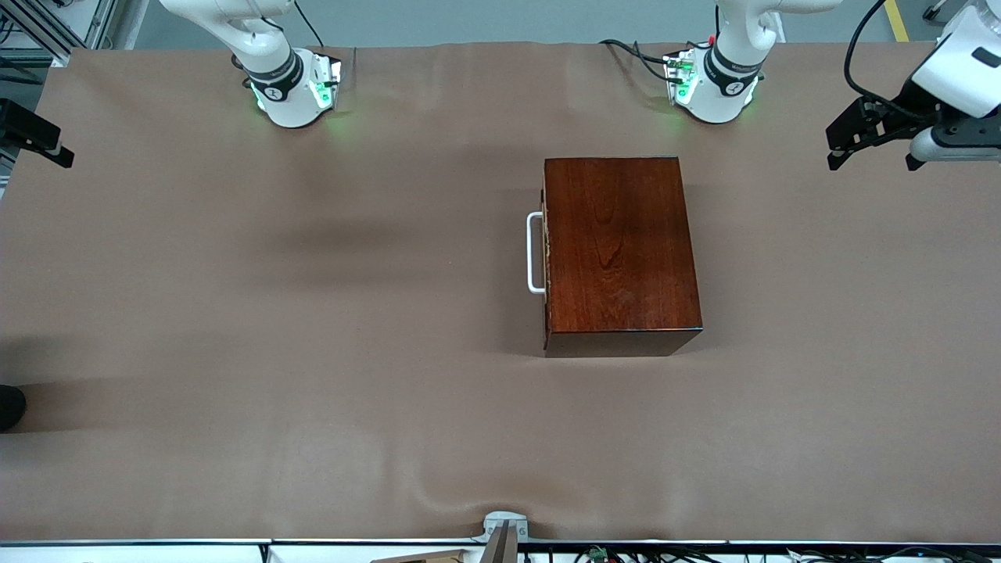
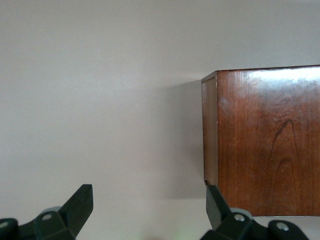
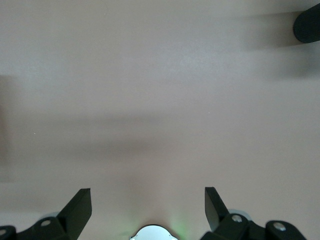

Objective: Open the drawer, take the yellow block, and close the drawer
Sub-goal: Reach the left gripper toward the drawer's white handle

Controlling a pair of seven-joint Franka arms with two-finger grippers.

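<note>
A glossy reddish-brown wooden box (image 1: 618, 250) stands on the table, toward the left arm's end. Its drawer is pushed fully in, so only the white bar handle (image 1: 535, 252) shows, on the box side that faces the right arm's end. The yellow block is hidden. My left gripper (image 1: 872, 156) hangs open and empty in the air at the left arm's end of the table, apart from the box. In the left wrist view, the left gripper (image 2: 148, 200) is over bare cloth beside a corner of the box (image 2: 265, 140). My right gripper (image 3: 148, 200) is open and empty above bare cloth.
Brown cloth covers the whole table (image 1: 313, 313), with a few ripples near the edge closest to the front camera. A small metal bracket (image 1: 504, 528) sits at that edge. A dark round object (image 1: 9, 407) lies at the table's edge at the right arm's end.
</note>
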